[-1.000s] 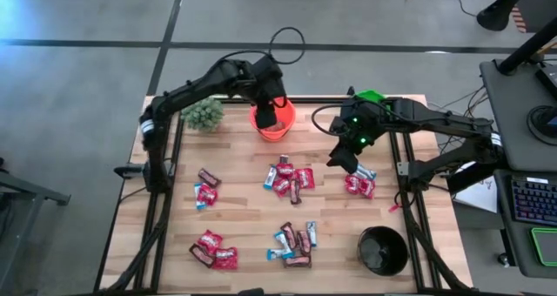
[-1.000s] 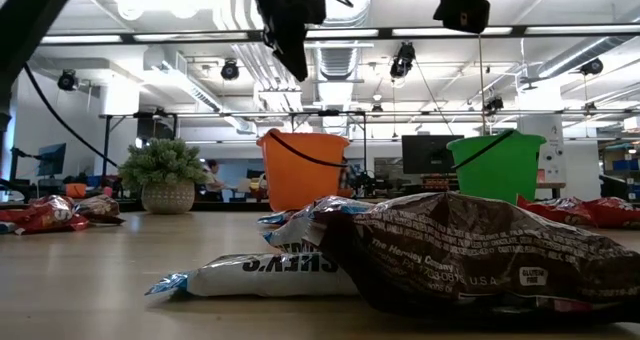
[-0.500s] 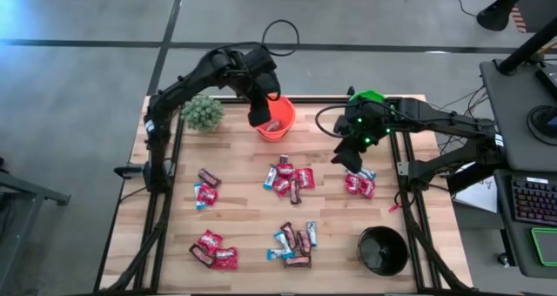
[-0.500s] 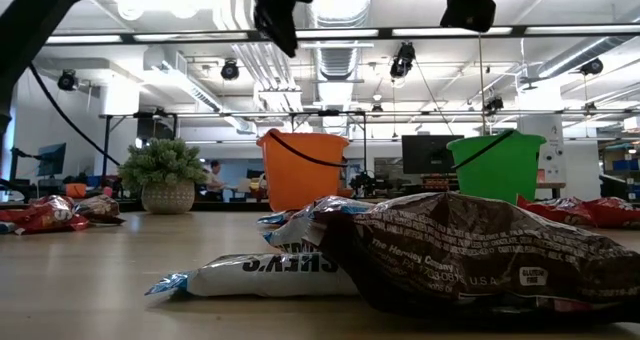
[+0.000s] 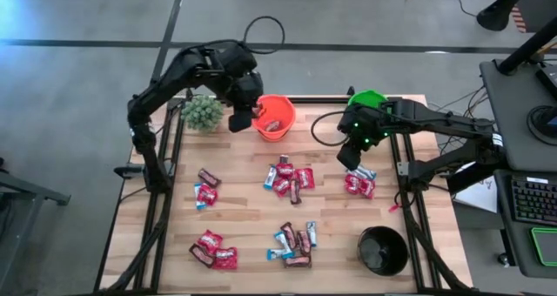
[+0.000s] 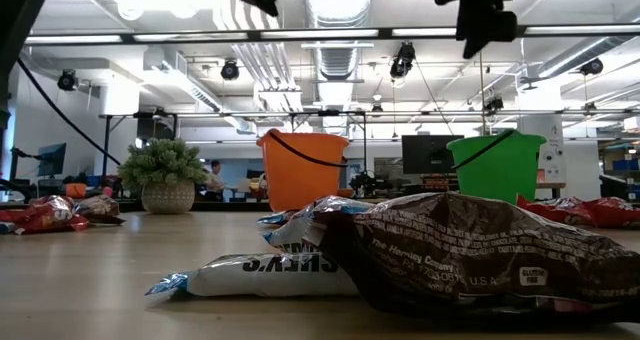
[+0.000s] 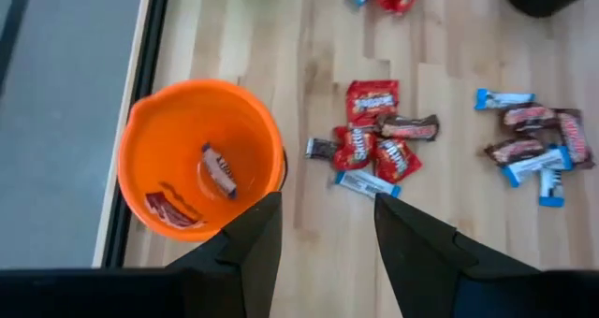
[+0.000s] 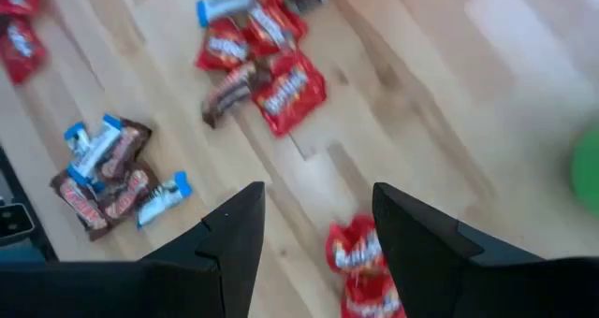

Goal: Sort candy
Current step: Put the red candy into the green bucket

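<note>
The candy lies in several small heaps on the wooden table: red packets, blue-and-white bars and brown bars at the centre, at the left, near left, near centre and right. My left gripper hangs open and empty high above the table, just left of the orange bucket, which holds a red packet and a bar. My right gripper stands open and empty above the table, beside the right heap of red packets.
A green bucket stands at the far right and a black bucket at the near right. A small potted plant sits at the far left, close to my left arm. Bare wood lies between the heaps.
My left gripper has risen from over the orange bucket and swung toward the table's left edge, clear of the bucket's rim, its fingers still apart. My right gripper has turned and come down a little, shifting sideways near the right heap. No candy on the table has moved.
</note>
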You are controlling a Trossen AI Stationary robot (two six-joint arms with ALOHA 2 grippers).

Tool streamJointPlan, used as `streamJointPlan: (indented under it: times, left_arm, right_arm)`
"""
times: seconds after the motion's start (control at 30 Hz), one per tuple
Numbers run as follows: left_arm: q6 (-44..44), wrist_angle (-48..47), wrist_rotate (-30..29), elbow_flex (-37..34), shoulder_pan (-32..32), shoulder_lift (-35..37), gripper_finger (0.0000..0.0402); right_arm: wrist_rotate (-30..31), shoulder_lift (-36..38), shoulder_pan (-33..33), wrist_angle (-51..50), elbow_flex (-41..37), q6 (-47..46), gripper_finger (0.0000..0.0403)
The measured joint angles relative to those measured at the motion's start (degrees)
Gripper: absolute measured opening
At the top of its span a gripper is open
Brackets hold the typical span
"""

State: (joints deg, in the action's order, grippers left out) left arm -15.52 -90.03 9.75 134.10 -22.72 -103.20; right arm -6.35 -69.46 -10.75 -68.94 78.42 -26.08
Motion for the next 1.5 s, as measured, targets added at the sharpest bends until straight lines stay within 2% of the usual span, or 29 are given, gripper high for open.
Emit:
streamJointPlan:
  times: [0.33,0.6,0.83,1.0,1.17,1.5]
  left_arm:
    - [-0.95,0.05,3.18,-3.43,0.07,6.87,0.0155]
    - [-2.02,0.02,3.29,-18.89,0.07,16.61,0.0155]
    - [-2.04,4.65,3.31,-33.4,0.07,24.84,0.0155]
    - [-2.04,7.87,3.31,-40.61,0.07,29.17,0.0155]
    - [-2.02,9.15,3.31,-43.69,0.07,31.2,0.0155]
    - [-2.09,9.3,3.31,-43.89,0.07,31.3,0.0155]
  right_arm:
    - [0.04,-2.56,0.0,0.08,-3.81,-7.66,0.019]
    - [0.0,-4.62,0.0,0.13,-7.85,-9.41,0.019]
    - [0.02,-4.71,0.0,0.42,-13.76,-15.73,0.019]
    - [-0.09,-4.71,0.0,0.67,-18.39,-20.76,0.0189]
    - [-1.27,-4.69,0.68,4.12,-21.2,-24.29,0.0189]
    - [-1.2,-4.69,4.57,9.38,-25.73,-33.33,0.0189]
